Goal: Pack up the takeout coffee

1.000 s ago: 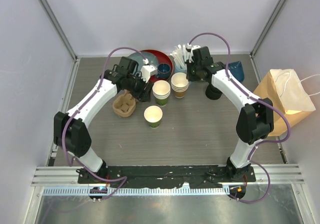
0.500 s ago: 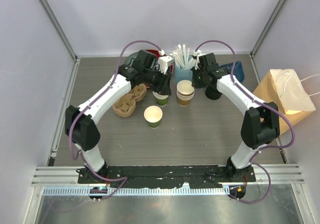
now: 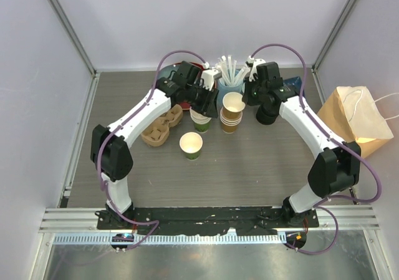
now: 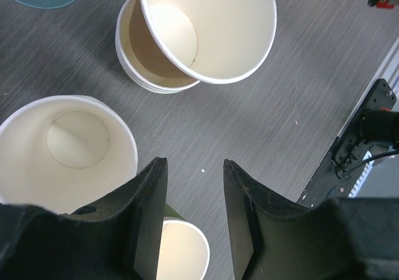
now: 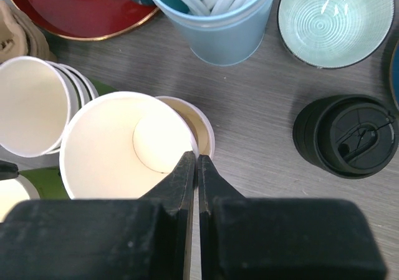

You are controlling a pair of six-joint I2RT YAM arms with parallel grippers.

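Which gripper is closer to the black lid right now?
Right. The right gripper pinches a tilted cup over the brown stack, just beside the black lid. The left gripper hovers by the green stack, farther off.

On the overhead feed I see a pulp carrier (image 3: 154, 130) lying at the left of the table (image 3: 249, 168). A paper bag (image 3: 352, 121) stands open on the far right. Two lidless cup stacks sit side by side mid-table, the green stack (image 3: 201, 125) on the left and the brown stack (image 3: 229, 124) on the right. Behind them I see a blue straw cup (image 5: 212, 33). A red plate (image 5: 93, 18) lies to its left and a teal bowl (image 5: 327, 18) to its right.
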